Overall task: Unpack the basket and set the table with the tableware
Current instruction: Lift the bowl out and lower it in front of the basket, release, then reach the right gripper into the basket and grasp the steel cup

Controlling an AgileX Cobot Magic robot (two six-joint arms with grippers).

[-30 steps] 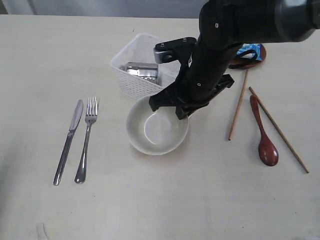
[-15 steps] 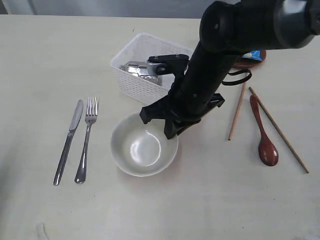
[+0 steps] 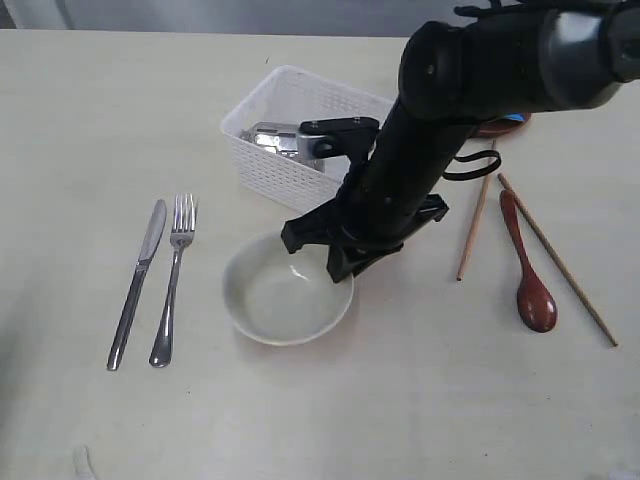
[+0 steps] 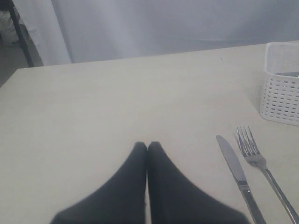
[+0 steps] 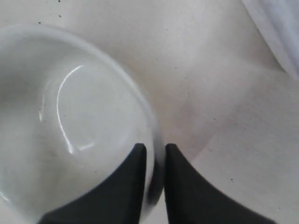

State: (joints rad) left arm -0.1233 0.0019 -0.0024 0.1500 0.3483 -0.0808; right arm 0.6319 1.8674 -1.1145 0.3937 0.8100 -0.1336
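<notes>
My right gripper (image 3: 336,264) (image 5: 155,149) is opening on the rim of the off-white bowl (image 3: 280,300) (image 5: 70,135), one finger inside and one outside. The bowl sits low over the table (image 3: 400,410), in front of the white basket (image 3: 268,172) (image 4: 280,95); whether it touches I cannot tell. A steel cup (image 3: 280,140) lies in the basket. The knife (image 3: 138,280) (image 4: 236,170) and fork (image 3: 172,280) (image 4: 261,163) lie side by side at the left. My left gripper (image 4: 147,145) is shut and empty over bare table, left of the knife.
At the right lie two wooden chopsticks (image 3: 477,210) (image 3: 556,260) with the reddish-brown spoon (image 3: 528,272) between them. Behind them a dark plate (image 3: 492,127) with a blue bag (image 3: 508,116) is mostly hidden by my right arm.
My right gripper has carried the bowl away from the basket, leftward and toward the table's front, and lowered it. The left gripper has stayed shut and still.
</notes>
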